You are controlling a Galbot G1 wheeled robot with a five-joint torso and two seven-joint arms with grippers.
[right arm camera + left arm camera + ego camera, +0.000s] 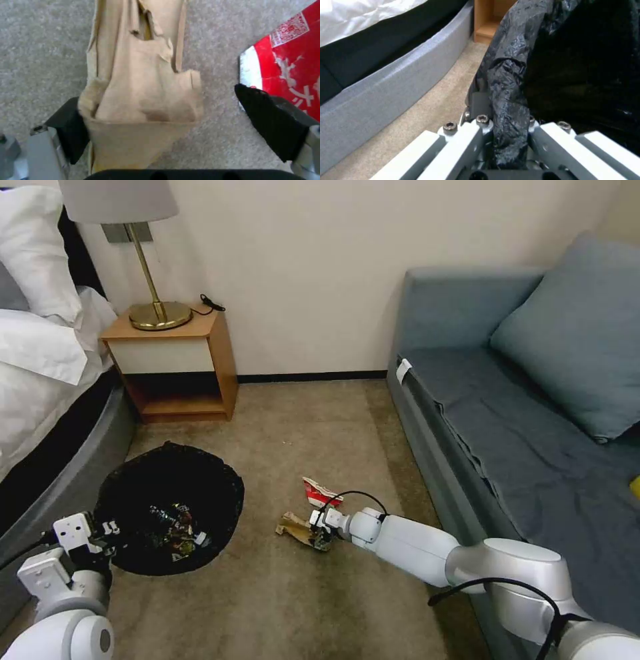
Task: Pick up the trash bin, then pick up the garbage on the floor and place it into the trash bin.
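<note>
The crumpled brown paper (294,528) lies flat on the beige carpet (300,607) between the bed and the grey-blue sofa (533,447), its long axis running away from the right gripper (319,528) toward the bin side; in the right wrist view the paper (143,82) stretches lengthwise straight out from between the jaws. Those jaws stand wide open, one black pad (71,130) touching the paper's edge, the other pad (270,120) apart from it, at the edge of the crushed red-and-white carton (290,57). The right arm reaches low and forward, sloping down to the floor. The small round bin lined with a crinkly black plastic bag (170,507) sits near the bed, mouth facing up, litter inside. The left gripper (510,140) is clamped on the bag-covered rim, its arm bent close by the bed.
</note>
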